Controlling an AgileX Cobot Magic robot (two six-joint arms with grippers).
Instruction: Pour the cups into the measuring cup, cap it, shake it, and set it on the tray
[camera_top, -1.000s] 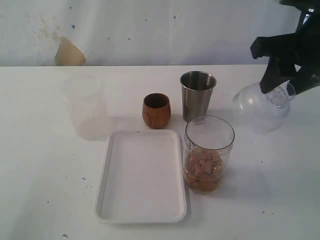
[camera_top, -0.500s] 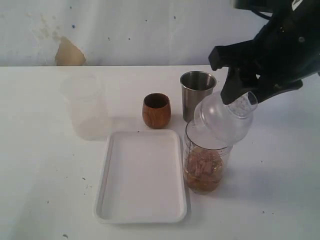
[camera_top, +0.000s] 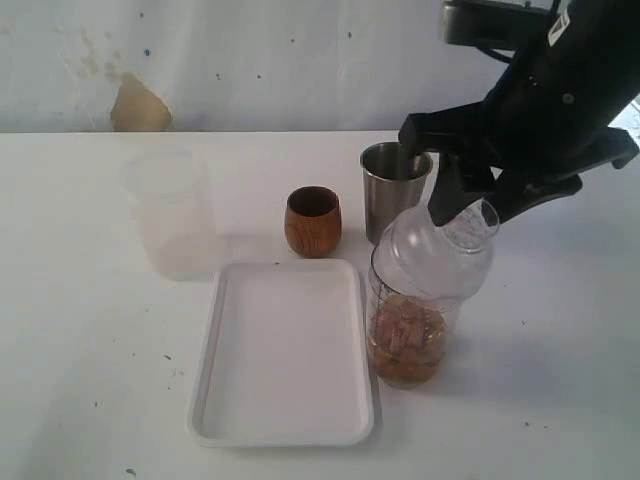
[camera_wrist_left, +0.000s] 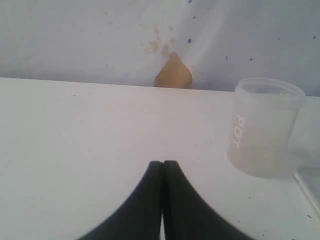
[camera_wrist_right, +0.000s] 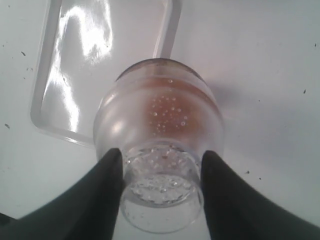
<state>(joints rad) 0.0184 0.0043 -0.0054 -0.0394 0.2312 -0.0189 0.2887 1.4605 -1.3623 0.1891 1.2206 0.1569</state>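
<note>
The dome lid (camera_top: 440, 245) has moved from the right side of the table (camera_top: 80, 350) to the top of the measuring cup (camera_top: 408, 340), and the right gripper (camera_wrist_right: 161, 160) came with it. At the left, the left gripper (camera_wrist_left: 162, 165) has its fingers pressed together, holding nothing, with the frosted cup (camera_top: 170, 215) in front of it. The tray (camera_top: 285, 350) lies by the table's front edge. Behind it, toward the back edge, stand the wooden cup (camera_top: 312, 221) and the steel tumbler (camera_top: 390, 195). The measuring cup stands just beside the tray's right rim, with brown bits inside. The right gripper's fingers pinch the lid's narrow end, and the lid is tilted.
</note>
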